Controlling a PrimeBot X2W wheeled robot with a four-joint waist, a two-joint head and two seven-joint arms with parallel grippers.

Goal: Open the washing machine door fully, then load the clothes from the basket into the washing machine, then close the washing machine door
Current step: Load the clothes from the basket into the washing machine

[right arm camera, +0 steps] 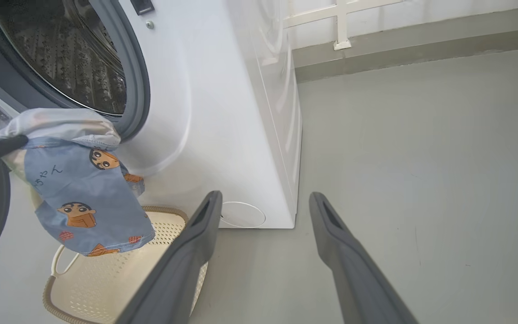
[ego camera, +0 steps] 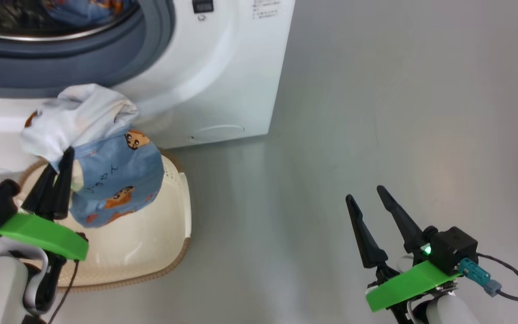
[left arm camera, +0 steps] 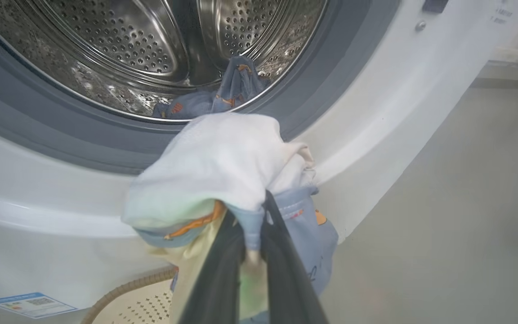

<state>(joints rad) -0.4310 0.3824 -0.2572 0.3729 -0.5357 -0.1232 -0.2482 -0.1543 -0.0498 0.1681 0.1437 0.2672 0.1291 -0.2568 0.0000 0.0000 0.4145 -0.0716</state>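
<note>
Nearest, found right gripper (ego camera: 365, 192) spread wide, idle above floor (ego camera: 376, 112). Found left gripper (ego camera: 61, 161) pinched tight on clothes (ego camera: 115, 180), hanging over basket (ego camera: 176, 211), just below drum mouth. Beyond, noted washing machine (ego camera: 223, 67) open, one blue garment (left arm camera: 236, 85) lying inside drum (left arm camera: 128, 54). Judged best: lift above grey gasket (left arm camera: 83, 144), push deep past lip before releasing, avoid draping cloth over rim.

The clothes (ego camera: 110, 180) are blue with orange cartoon prints and one blurred pale piece, probably white, the basket (ego camera: 151, 245) is cream with a brown rim, and the washing machine (ego camera: 223, 67) is white with a grey-blue gasket (ego camera: 61, 67).
</note>
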